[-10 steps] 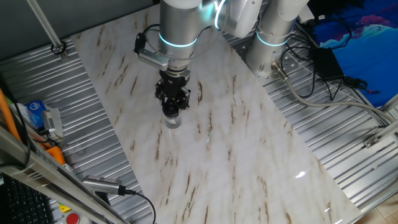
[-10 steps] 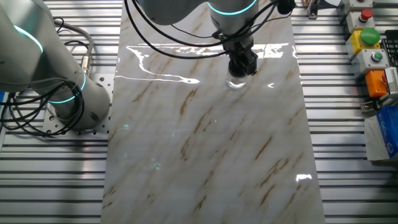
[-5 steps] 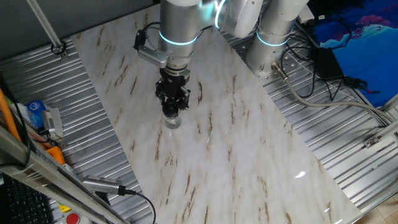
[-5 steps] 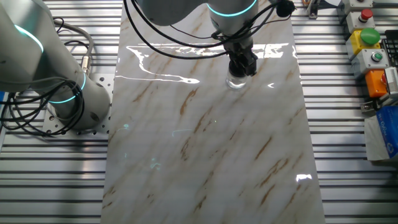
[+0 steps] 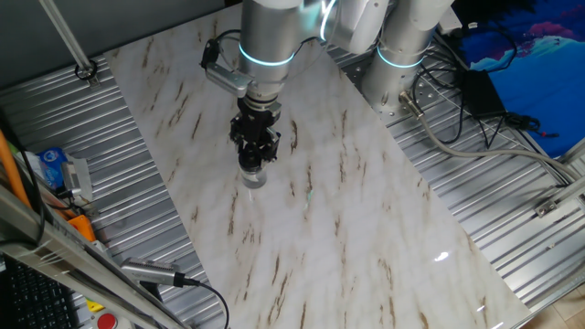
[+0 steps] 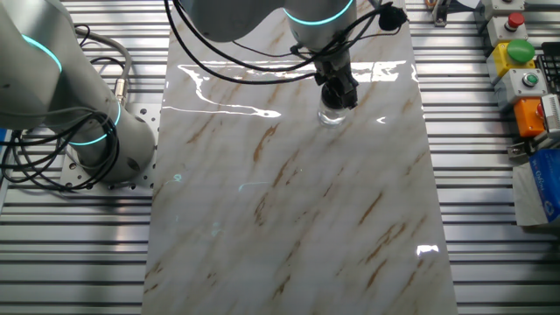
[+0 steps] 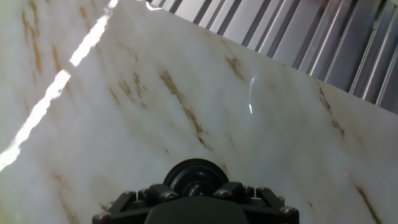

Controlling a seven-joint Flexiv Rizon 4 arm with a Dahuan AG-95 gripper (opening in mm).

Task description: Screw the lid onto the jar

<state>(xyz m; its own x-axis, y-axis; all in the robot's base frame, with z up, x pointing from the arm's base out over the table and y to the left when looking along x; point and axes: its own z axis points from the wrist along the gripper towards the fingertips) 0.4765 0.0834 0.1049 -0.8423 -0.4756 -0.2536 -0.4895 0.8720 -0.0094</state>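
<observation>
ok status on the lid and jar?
Gripper holding the lid. Lid sits atop the jar, jar upright above the marble table. Nothing nearby in the way.

The arm reaches straight down, its hand [image 5: 255, 163] low over the table (fingers partly open).

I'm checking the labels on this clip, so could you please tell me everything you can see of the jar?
The jar is a small, clear, glass-looking cylinder hanging upright above the marble-patterned table, directly under the gripper. Only its lower body shows, with the tabletop visible through it. Its mouth is hidden by the black lid and the fingers above. Nothing else is seen touching it.
</observation>
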